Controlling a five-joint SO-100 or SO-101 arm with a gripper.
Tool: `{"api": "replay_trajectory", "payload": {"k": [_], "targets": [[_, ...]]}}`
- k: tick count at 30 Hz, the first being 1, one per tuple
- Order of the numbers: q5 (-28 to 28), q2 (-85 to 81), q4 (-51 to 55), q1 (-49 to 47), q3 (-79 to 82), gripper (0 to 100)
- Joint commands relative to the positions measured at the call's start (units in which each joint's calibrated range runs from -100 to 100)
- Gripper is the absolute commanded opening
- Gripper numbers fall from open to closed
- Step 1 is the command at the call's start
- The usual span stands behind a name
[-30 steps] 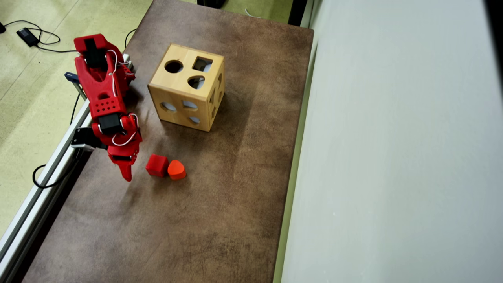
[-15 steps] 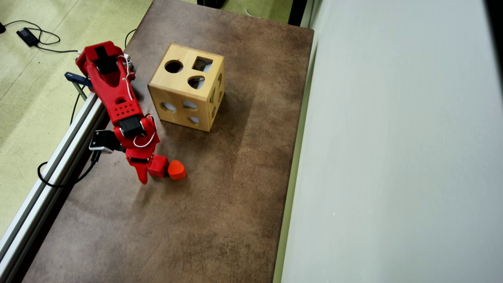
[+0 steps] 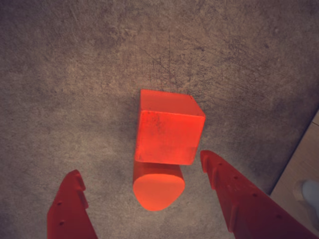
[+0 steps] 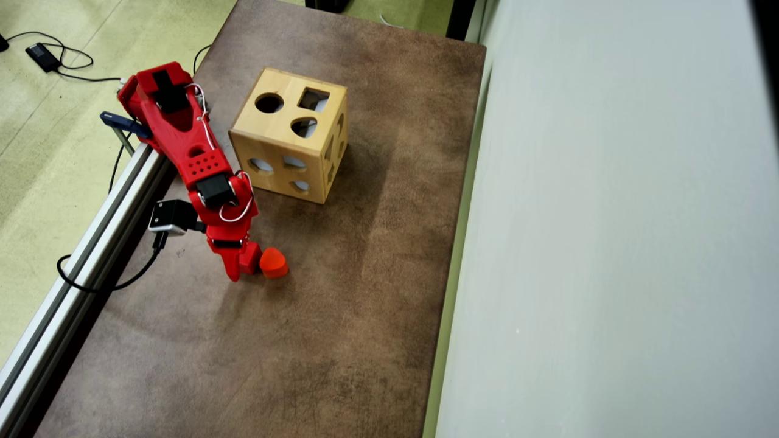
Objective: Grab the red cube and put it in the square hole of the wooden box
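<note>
End effector [image 3: 142,186] part open, empty. Cube [image 3: 168,128] at frame centre, touching rounded block [image 3: 158,186]. Advise straddling cube only, excluding block.

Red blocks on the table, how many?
2. The red cube sits on the mat between the open gripper fingers; a rounded red block touches it, farther from the wrist camera. Others could be hidden inside the wooden box.

table [image 4: 341,340]: brown, mottled | floor [image 4: 48,121]: pale green | wall [image 4: 608,243]: grey-white, right side
</note>
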Motion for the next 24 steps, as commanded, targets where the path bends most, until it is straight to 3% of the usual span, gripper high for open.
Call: {"api": "replay_trajectory", "payload": {"k": [1,24], "targets": [[-0.29,-0.64,0.71,-0.30,-1.52,37],[-2.30,3.77,0.79,-3.12,-0.35,36]]}}
